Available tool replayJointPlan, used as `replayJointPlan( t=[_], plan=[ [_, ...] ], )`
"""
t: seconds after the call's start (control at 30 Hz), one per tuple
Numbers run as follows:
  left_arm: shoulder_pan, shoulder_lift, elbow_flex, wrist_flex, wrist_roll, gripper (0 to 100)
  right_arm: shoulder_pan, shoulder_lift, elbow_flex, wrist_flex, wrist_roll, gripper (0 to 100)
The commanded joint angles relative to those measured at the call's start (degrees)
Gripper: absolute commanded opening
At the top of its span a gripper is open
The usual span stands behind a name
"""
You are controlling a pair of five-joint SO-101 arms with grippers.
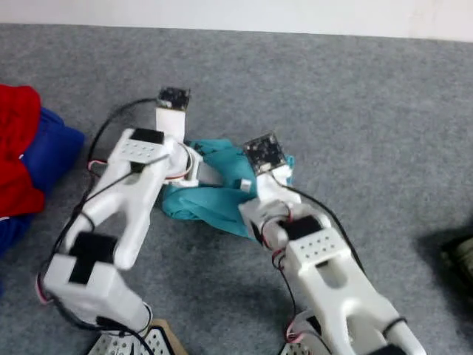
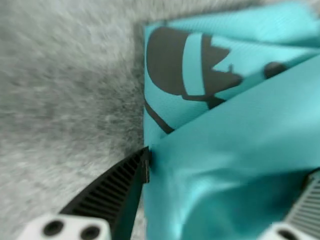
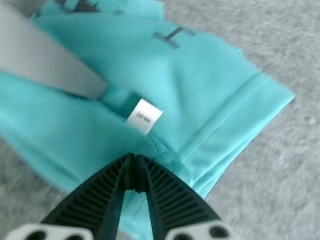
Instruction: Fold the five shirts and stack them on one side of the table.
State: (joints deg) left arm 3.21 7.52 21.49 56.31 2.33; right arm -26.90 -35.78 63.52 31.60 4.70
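Note:
A teal shirt with a dark print lies crumpled in the middle of the grey table between both arms. My left gripper is open over it, one black finger at the cloth's edge, and a fold of the teal shirt fills the gap. In the high view the left gripper sits on the shirt's upper left part. My right gripper is shut, pinching a fold of the teal shirt just below its white label. From above, the right gripper is at the shirt's right side.
A red shirt and a blue shirt lie piled at the table's left edge. A dark object sits at the right edge. Part of the left arm crosses the right wrist view. Grey table stretches behind.

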Motion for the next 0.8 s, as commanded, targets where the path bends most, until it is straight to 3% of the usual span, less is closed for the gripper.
replayJointPlan(
  t=[0.0, 0.27, 0.5, 0.77],
  plan=[
    [1.63, 5.41, -3.91, -3.16, 0.00, 45, -2.86, -11.03, 2.59, 4.44, -1.67, 1.2],
    [1.80, 8.48, -7.16, -0.88, 0.00, 45, -4.62, -25.45, 7.69, 8.75, -2.64, 1.2],
    [1.80, 8.22, -6.81, -0.88, 0.00, 45, -2.07, -24.13, 11.91, -10.42, -2.29, 1.2],
    [1.80, 8.40, -6.81, -0.88, 0.00, 45, -1.45, -9.45, 8.13, -19.65, -0.09, 1.2]
  ],
)
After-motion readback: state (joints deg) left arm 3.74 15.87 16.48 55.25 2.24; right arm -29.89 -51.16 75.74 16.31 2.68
